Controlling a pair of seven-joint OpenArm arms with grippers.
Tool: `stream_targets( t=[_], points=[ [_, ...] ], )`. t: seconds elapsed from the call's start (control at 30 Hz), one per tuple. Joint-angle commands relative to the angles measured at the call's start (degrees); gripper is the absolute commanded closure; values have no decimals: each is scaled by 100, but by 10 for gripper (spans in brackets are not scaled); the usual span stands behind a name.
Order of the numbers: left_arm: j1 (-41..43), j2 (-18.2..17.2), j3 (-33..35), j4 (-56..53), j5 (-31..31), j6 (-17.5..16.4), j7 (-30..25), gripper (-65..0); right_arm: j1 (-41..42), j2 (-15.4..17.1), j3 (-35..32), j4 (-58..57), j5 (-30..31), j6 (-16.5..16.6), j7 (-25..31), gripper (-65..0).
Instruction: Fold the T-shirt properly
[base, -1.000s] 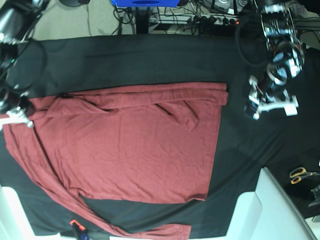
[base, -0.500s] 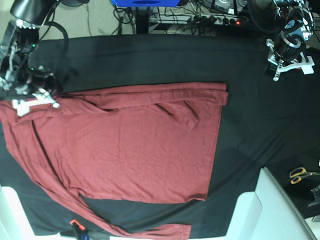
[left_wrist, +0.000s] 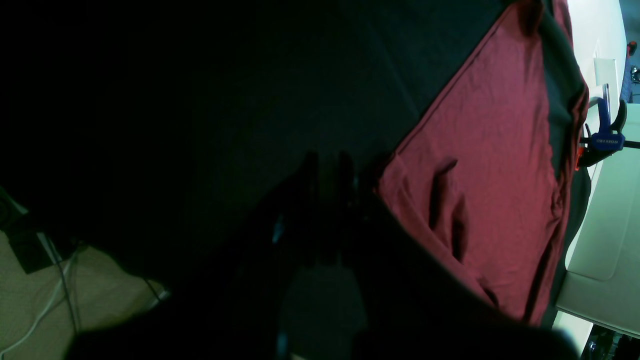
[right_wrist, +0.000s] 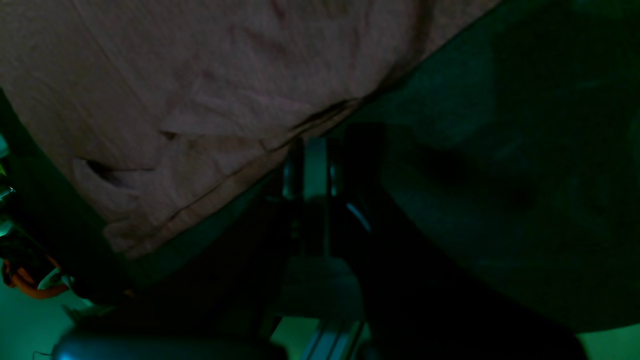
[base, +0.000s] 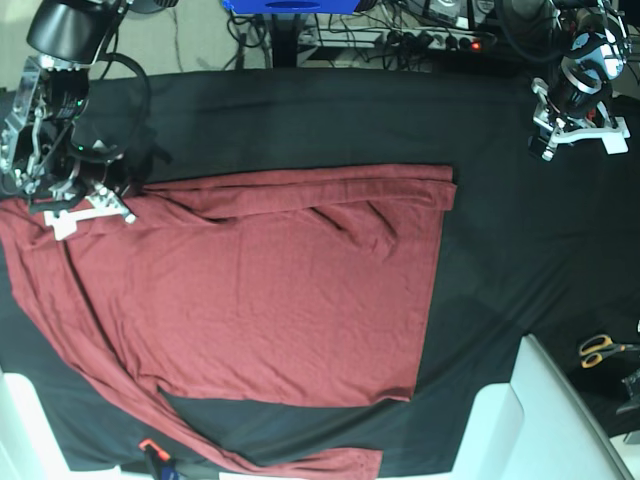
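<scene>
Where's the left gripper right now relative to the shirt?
In the base view, the left gripper is at top right over the black table cloth, well clear of the T-shirt.

- A robotics lab or workshop bench, by the look of it, not a home.
- The tabletop is draped in black cloth, with a blue clamp at its edge.
- Behind its far edge a power strip lies among tangled cables on a pale floor.
- Two camera-bearing robot arms work over the surface.
- Yellow-handled scissors lie at the side near white panels.
- A blue object, perhaps a bin, sits at the far edge; it is cut off.
</scene>
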Motion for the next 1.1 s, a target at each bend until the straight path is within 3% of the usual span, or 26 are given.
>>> stream_targets(
  t=[0.0,0.87,1.07],
  points=[
    [21,-69,-39,91,-75,-72,-49,0,92,44,11,81,69,16,22,-2],
    [12,-69,-39,38,-75,-72,-49,0,865,176,-16,-1053,51,34,268,-2],
    [12,-69,-39,-138,-75,-72,-49,0,1050,211,-33,-1273,42,43,549,-2]
  ],
)
